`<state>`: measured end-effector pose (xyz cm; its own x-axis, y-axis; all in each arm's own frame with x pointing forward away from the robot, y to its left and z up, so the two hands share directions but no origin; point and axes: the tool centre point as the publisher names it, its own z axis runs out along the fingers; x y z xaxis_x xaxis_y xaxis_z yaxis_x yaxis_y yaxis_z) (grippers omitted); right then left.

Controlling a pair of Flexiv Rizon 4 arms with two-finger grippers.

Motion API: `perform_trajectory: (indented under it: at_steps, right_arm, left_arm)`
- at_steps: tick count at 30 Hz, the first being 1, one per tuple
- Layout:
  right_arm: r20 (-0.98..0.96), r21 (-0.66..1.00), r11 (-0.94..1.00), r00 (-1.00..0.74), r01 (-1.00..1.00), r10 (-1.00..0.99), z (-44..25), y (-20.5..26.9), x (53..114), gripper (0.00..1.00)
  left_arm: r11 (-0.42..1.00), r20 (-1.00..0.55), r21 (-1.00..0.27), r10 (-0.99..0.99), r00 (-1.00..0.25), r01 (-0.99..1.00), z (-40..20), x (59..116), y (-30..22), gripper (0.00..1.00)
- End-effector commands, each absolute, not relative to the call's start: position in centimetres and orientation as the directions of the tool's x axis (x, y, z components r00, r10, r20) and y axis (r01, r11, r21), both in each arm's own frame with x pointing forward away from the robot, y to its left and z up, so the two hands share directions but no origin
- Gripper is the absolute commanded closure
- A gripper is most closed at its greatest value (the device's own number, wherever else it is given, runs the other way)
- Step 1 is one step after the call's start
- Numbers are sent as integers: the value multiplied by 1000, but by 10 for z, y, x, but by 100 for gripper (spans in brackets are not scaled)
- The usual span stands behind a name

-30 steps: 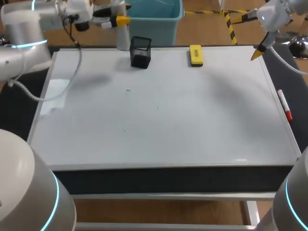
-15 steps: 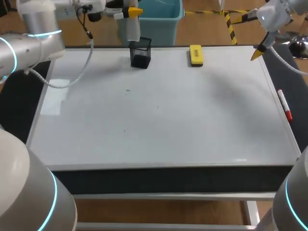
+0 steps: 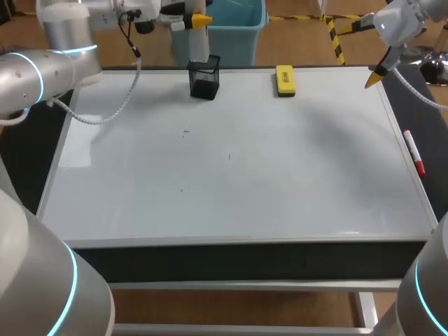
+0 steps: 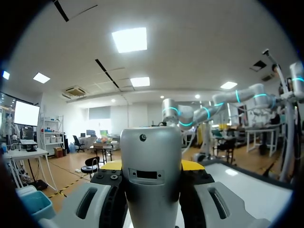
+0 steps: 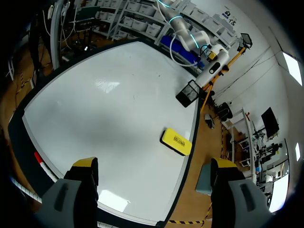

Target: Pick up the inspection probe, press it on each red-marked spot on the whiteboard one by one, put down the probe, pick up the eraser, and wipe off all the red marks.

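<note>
Whiteboard point(image 3: 280, 175) filling the whole tabletop, white and glossy, with a few tiny dark specks point(image 3: 185, 131) scattered left of centre, too faint to tell their colour. Near the far edge, black mesh cup point(image 3: 204, 77) standing upright on the board. Well to its right, yellow eraser point(image 3: 284, 80) lying flat, touched by nothing. On the right-hand rim, marker point(image 3: 413, 152) with a red cap, lying lengthwise along the frame. Coming in from the left and stretched toward the far edge, left arm with the left gripper point(image 4: 153, 165) clamped on the probe point(image 3: 199, 47), a smooth grey cylinder with a rounded end. In the left wrist view, squeezed between the two fingers, a yellow tip showing on either side of it. From above, hanging upright below the gripper, lower end right at the back rim of the mesh cup; touching or just clear of it, impossible to say. Over at the far right corner of the board, right gripper point(image 5: 154, 164) lifted well clear of the surface, fingers spread wide with nothing between them. Ahead of those fingers in the right wrist view, eraser first, mesh cup beyond it.
</note>
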<state>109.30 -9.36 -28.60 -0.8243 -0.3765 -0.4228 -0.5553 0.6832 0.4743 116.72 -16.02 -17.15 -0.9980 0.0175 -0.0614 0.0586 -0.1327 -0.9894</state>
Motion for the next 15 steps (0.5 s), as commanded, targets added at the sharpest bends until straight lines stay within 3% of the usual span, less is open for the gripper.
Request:
perform_trajectory:
  at_steps: [1, 15]
  right_arm:
    - [-420, 472, 684, -824, -556, -380, -286, -94, 1093, 0]
    - [-420, 472, 684, -824, -556, -380, -286, -94, 1093, 0]
  left_arm:
    - [-141, -81, -989, 195, -977, 54, -178, 1176, -161, 100]
    - [-129, -65, -991, 244, -968, 34, -193, 1174, -170, 100]
